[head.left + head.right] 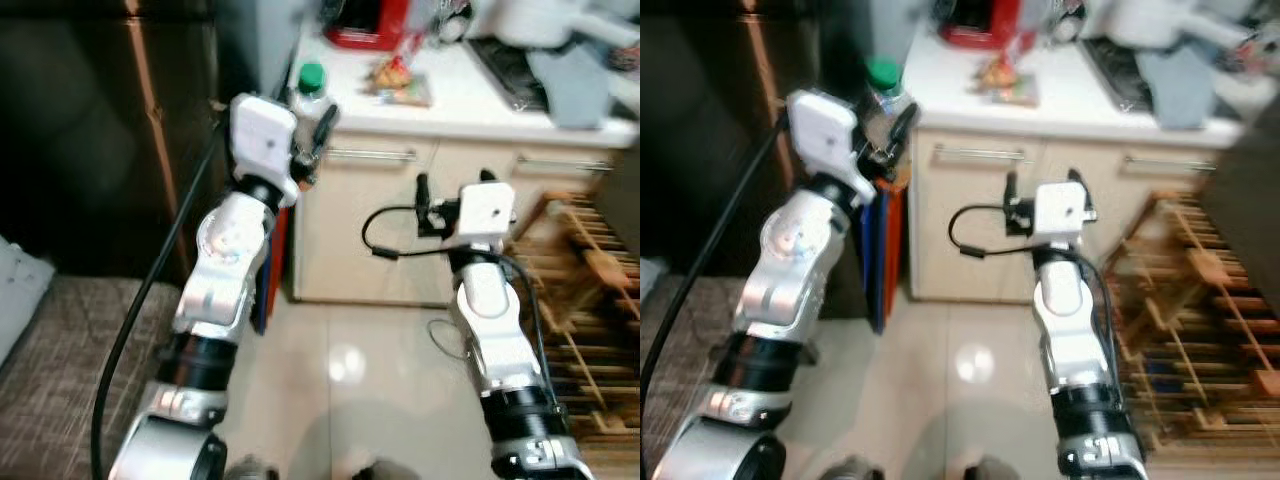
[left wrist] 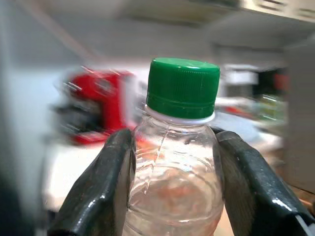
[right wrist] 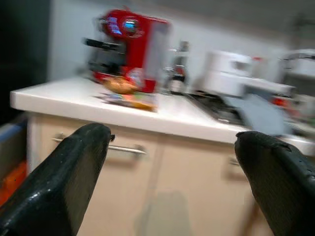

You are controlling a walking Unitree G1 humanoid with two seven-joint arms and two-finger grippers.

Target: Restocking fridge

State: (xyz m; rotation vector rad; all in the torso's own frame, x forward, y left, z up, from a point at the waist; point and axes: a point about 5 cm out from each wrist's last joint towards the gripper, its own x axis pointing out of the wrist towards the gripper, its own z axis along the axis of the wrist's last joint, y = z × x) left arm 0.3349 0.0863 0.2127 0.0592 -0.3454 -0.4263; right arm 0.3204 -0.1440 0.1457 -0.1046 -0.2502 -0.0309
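Evenly lit but motion-blurred throughout, with perhaps ceiling-light glare on the floor (image 1: 345, 362).

white counter (image 1: 470, 105), red machine (image 1: 368, 22), snack packet (image 1: 398, 80)

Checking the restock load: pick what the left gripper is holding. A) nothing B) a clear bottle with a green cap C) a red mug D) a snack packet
B: the left gripper has a black finger on each side of the clear bottle, just below its green cap.

bottle (image 2: 172, 167) between jaws, counter (image 1: 470, 105) ahead
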